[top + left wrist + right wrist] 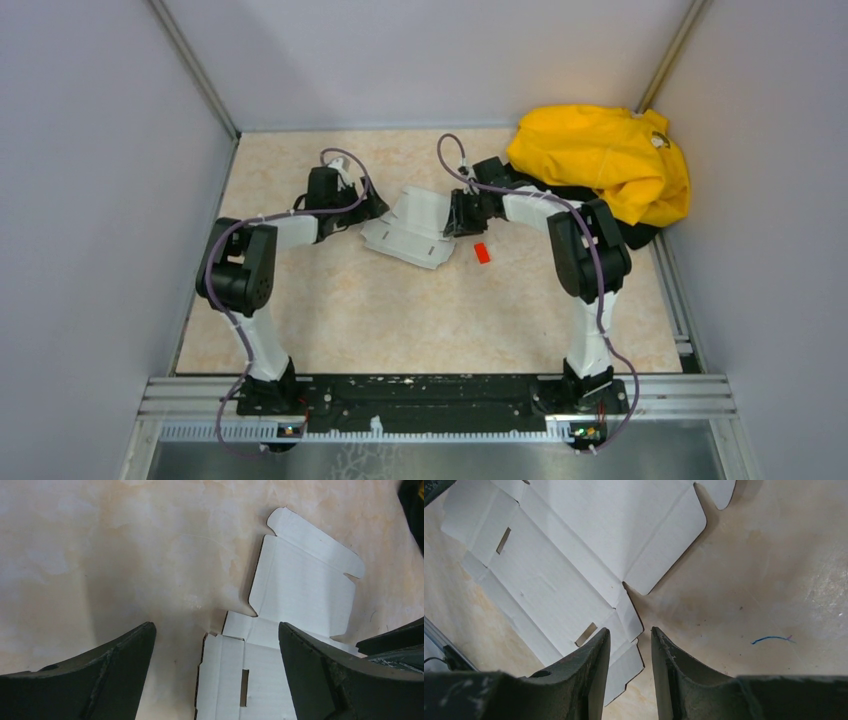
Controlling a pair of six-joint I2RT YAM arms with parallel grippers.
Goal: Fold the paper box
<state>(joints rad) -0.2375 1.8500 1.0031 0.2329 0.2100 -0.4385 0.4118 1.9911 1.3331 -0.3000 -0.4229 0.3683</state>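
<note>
We see the paper box as a flat, unfolded sheet lying on the worktop, between the two claws. Our left claw stands wide open over the sheet's left edge. Our right claw shows only a narrow gap at the sheet's right edge, with one finger over a corner tab and no grip on it. A small red block lies just beside the sheet.

Paper box flat on the table between your left claw and right claw, block just beside the right claw, garment behind it.
</note>
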